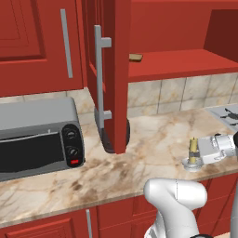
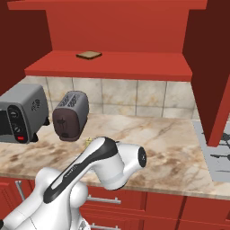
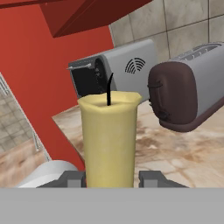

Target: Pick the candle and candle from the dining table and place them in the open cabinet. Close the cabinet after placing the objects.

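The slim olive-gold stick candle with a black wick stands upright on its clear round dish, clamped between the end effector's dark fingertips just above the marbled beige bench, below the open red wooden wall cabinet, with a dark brown toaster beyond.

Olive-gold candle with black wick; red cabinet; beige-brown marbled desk; grey toaster oven; dark-brown-fronted toaster.

Gripper closed on stick candle above counter, right of open cabinet door; toaster oven far left.
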